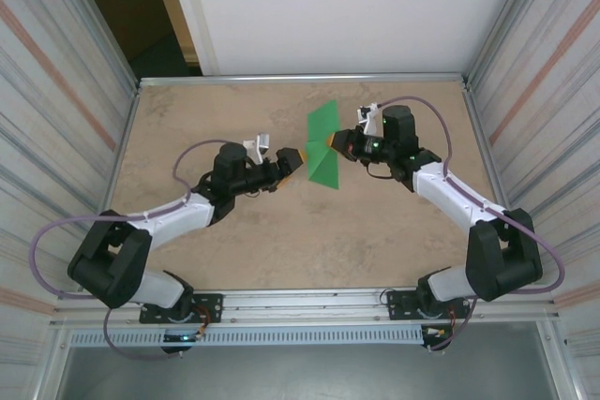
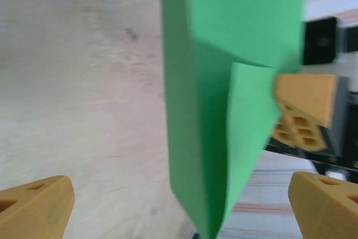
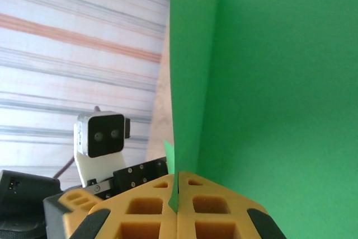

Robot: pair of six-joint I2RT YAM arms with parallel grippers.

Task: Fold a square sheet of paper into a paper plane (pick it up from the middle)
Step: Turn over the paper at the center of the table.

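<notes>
Beige marbled table [image 1: 234,250], striped walls [image 1: 56,91] on both sides. The green sheet [image 1: 323,142], partly folded, stands upright over the middle of the table; you can't tell whether its lower tip touches the surface.

Risks as I judge them:
- Only one pinch carries the sheet, at its edge. Thin paper, so any swing of your right arm may let it flop, twist or slide out.
- Flaps look loose in the left wrist view [image 2: 224,110]. With nothing pressing them they may spring open and lose the crease.
- If you close the left side off-line you'll crumple it or set a crooked fold. If you pull against the right pinch it may tear.

Right fingers [image 3: 145,222]: fully closed, gripping the sheet's edge, with paper sandwiched in the seam between the pads.

Left fingers [image 2: 33,208]: spread wide, holding nothing. In the top view they sit just beside the sheet's left edge [image 1: 292,158], and the paper lines up in the gap ahead of them. Contact can't be told.
</notes>
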